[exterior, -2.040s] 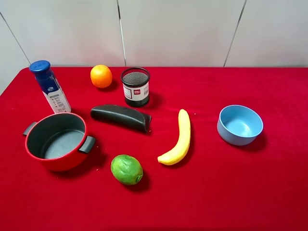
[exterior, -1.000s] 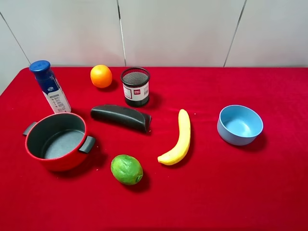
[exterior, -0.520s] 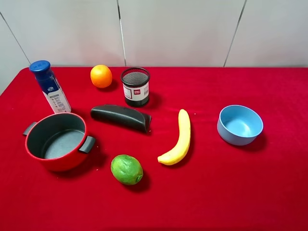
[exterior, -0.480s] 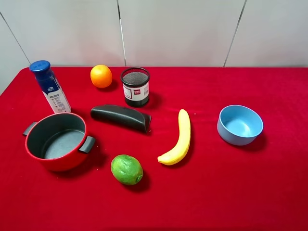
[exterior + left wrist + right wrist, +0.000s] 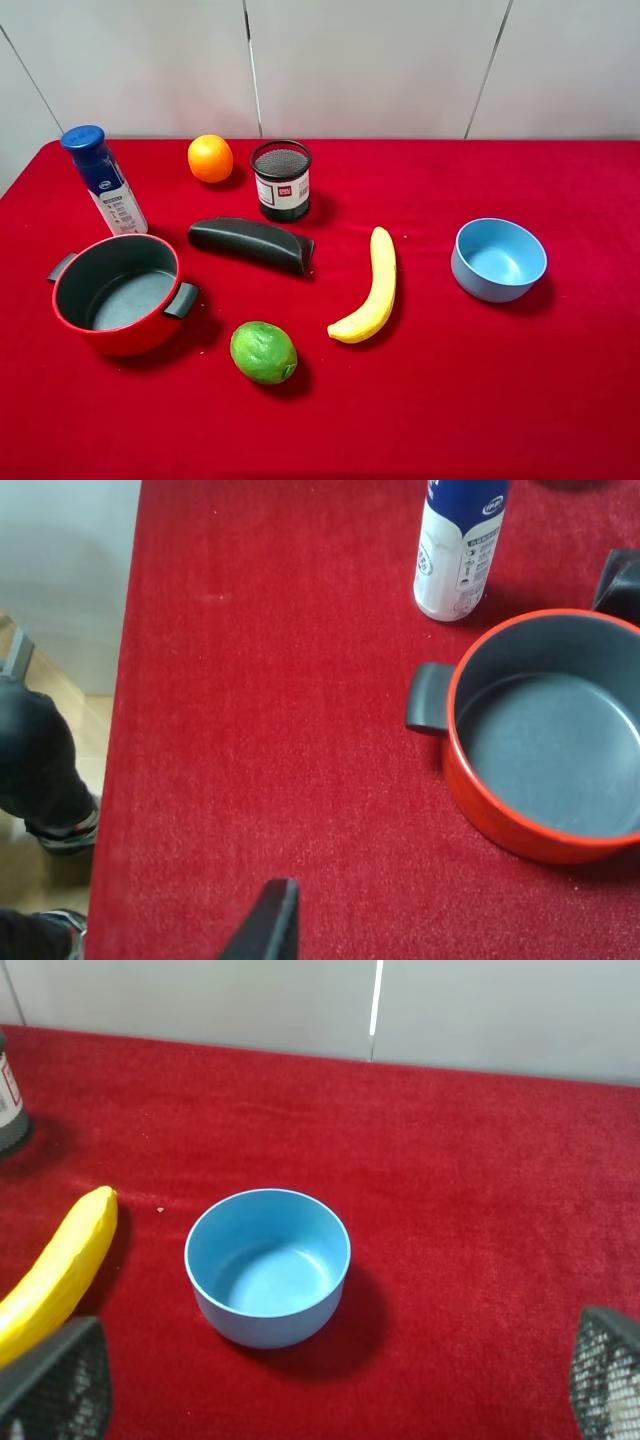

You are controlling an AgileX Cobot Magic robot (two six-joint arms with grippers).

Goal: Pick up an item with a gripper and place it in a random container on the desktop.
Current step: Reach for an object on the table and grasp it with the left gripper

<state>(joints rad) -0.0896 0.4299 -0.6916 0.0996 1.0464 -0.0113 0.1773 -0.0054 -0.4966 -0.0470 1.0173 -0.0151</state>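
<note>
The orange point(image 5: 210, 158) lies at the back left of the red cloth desktop point(image 5: 450, 400), beside the black mesh cup point(image 5: 281, 179). The light blue bowl point(image 5: 498, 260) stands empty at the right; it also shows in the right wrist view point(image 5: 268, 1265). My right gripper point(image 5: 332, 1360) is open and empty, hovering near the bowl, its fingers at the frame's lower corners. Of my left gripper, only one black finger point(image 5: 272, 925) shows, with nothing against it, above the cloth beside the red pot. Neither gripper shows in the high view.
A red pot point(image 5: 117, 293) with grey handles, a blue-capped bottle point(image 5: 103, 180), a black pouch point(image 5: 250, 243), a banana point(image 5: 371, 286) and a lime point(image 5: 263, 352) lie across the left and middle. The table's left edge point(image 5: 130, 680) runs near my left gripper.
</note>
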